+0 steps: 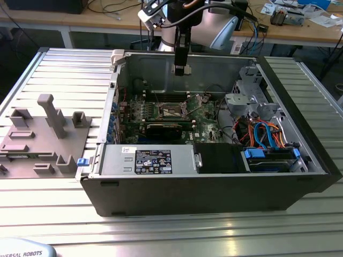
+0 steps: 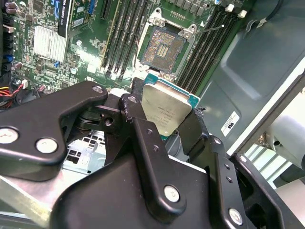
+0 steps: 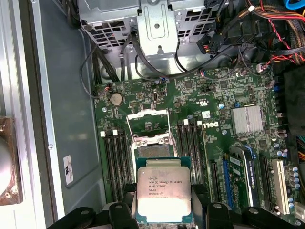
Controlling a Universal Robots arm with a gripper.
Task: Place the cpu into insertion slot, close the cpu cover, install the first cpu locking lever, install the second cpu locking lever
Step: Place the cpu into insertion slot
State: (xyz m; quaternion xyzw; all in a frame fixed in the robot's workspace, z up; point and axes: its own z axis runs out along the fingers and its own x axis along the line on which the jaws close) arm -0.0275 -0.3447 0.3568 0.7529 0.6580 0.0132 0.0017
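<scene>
My gripper (image 1: 182,69) hangs inside the open computer case, above the green motherboard, and is shut on the cpu (image 2: 164,107). The cpu is a flat square chip with a silvery top, and the black fingers (image 2: 136,102) clamp its two opposite edges. The first wrist view shows the cpu (image 3: 163,193) close to the camera, between the gripper (image 3: 163,212) finger ends. The insertion slot (image 2: 162,46) lies bare and dark on the board, apart from the chip. The cpu cover (image 3: 147,125) stands raised open at the far side of the insertion slot (image 1: 172,111).
Memory slots (image 2: 125,36) flank the socket on both sides. A metal drive cage (image 3: 157,21) and cable bundles (image 1: 262,134) fill the case's right side in the exterior view. A finned heat sink (image 3: 246,119) sits on the board. A grey fixture tray (image 1: 43,134) lies outside the case at the exterior view's left.
</scene>
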